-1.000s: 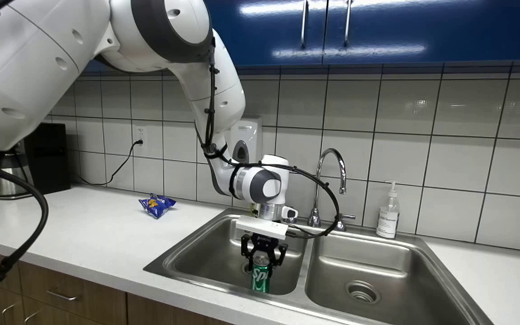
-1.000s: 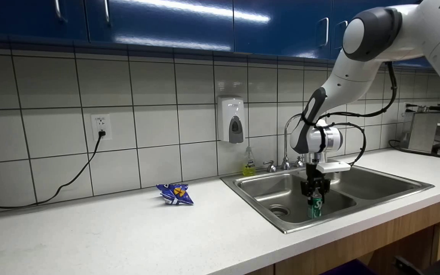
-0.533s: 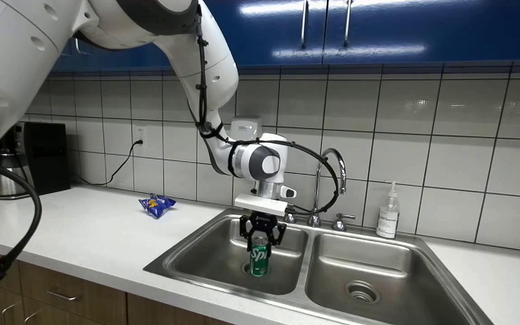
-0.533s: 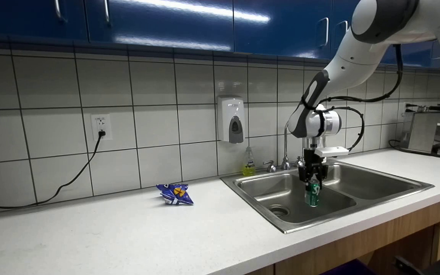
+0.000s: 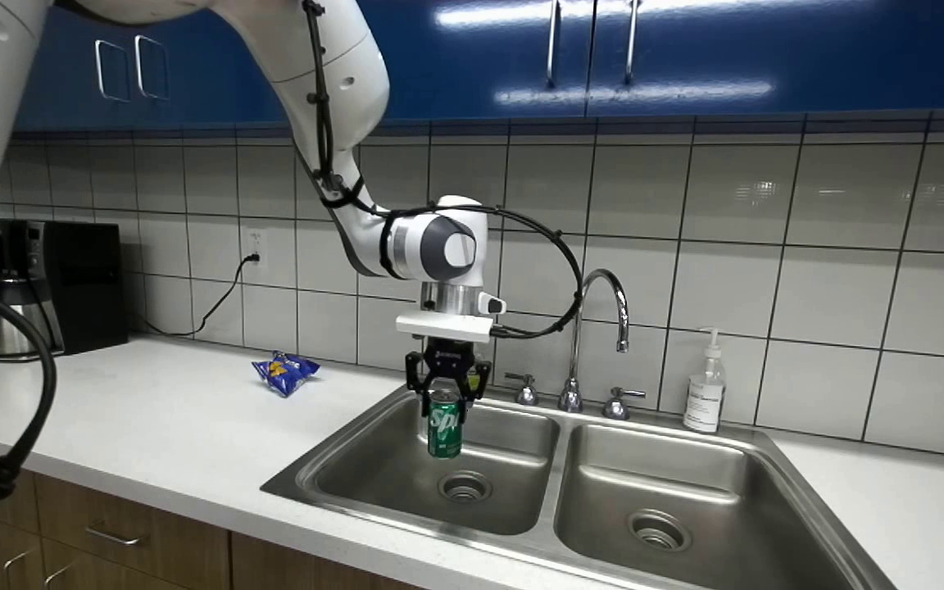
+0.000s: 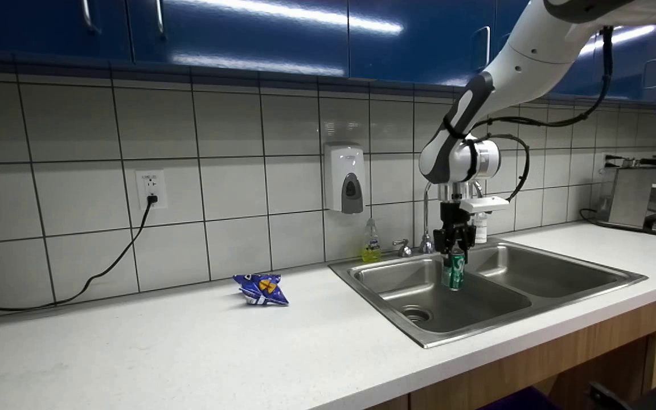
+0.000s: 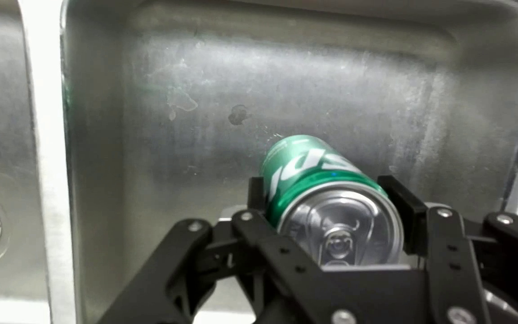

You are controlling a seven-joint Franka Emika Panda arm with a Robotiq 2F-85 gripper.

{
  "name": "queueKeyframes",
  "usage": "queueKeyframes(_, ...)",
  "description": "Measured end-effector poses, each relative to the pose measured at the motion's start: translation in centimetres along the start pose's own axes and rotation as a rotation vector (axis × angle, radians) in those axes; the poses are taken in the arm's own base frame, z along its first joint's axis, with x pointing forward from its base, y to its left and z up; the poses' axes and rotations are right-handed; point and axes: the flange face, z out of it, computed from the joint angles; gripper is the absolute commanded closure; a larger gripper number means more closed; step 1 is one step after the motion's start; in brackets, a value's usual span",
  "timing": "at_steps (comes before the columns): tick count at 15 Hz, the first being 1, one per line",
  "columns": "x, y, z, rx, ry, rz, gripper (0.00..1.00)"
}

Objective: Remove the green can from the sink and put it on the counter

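The green can point(image 5: 444, 438) is upright between the fingers of my gripper point(image 5: 445, 410). My gripper is shut on its upper part, and the can hangs over the left basin of the steel sink point(image 5: 554, 496) in this exterior view, clear of the basin floor. The can also shows in an exterior view point(image 6: 454, 276). In the wrist view the can point(image 7: 301, 164) shows its silver lid, with a black finger point(image 7: 255, 193) on each side; its lower front lid edge is hidden by the gripper body. The white counter point(image 5: 185, 418) lies beside the sink.
A blue snack bag point(image 5: 285, 374) lies on the counter near the wall. A tall faucet point(image 5: 621, 307) with handles stands behind the sink. A clear pump bottle point(image 5: 703, 397) and a yellow soap bottle point(image 6: 371, 247) stand at the back. A soap dispenser point(image 6: 344, 176) hangs on the wall.
My gripper has risen with the can held in it, up from the basin floor. It has also moved a little to the left, uncovering the drain.
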Motion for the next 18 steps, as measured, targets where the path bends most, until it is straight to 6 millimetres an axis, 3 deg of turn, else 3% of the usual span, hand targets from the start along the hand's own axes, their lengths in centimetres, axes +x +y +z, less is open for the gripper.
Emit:
queueKeyframes(7, -0.8, -8.0, -3.9, -0.037, 0.000, -0.166, 0.61)
queueKeyframes(13, -0.6, -15.5, -4.1, -0.048, -0.029, -0.331, 0.61)
queueKeyframes(18, -0.4, -20.5, -3.7, -0.052, -0.060, -0.469, 0.61)
